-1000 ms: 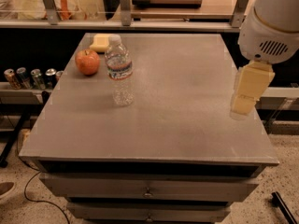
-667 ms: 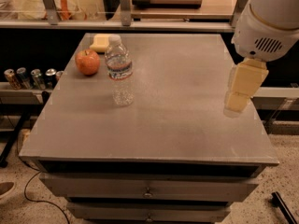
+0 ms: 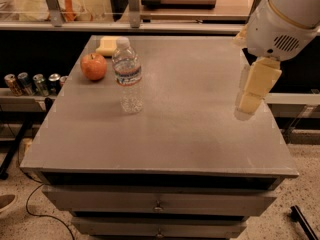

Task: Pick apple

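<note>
— So, how many of each, biggest first?

— One grey table [image 3: 200, 134] with two drawer fronts. One white arm [image 3: 285, 19]. One clear bottle [image 3: 128, 76], standing upright. One apple [image 3: 94, 66], one pale yellow sponge [image 3: 107, 45], and five cans [image 3: 32, 83] that I can count on the low shelf to the left.

— Where is the apple?

— At the far left of the tabletop, just left of the bottle and just in front of the sponge. Whether it touches the sponge I cannot tell.

— What differs from a second ago?

— Only the arm. Its gripper [image 3: 248, 104] has drifted a little leftward, in from the table's right edge. Apple, bottle and sponge lie as they did.

— And the gripper itself?

— It hangs above the right side of the table, well apart from the apple, carrying nothing and touching nothing. Whether it is spread or closed I cannot tell.
</note>
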`<action>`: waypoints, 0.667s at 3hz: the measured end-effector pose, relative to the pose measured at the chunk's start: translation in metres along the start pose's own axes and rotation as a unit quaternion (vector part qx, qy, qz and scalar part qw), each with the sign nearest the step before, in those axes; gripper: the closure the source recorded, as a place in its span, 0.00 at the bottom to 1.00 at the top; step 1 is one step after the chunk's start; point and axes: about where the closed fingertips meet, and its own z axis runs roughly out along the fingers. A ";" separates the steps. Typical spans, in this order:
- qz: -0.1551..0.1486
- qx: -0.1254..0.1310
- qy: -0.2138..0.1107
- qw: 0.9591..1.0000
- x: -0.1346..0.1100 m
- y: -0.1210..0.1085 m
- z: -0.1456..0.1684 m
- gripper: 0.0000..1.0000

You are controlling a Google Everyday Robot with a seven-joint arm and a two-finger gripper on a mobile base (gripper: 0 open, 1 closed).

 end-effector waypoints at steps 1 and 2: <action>-0.026 -0.015 -0.045 0.999 0.007 -0.011 0.002 0.00; -0.052 -0.022 -0.091 0.994 0.020 -0.029 0.003 0.00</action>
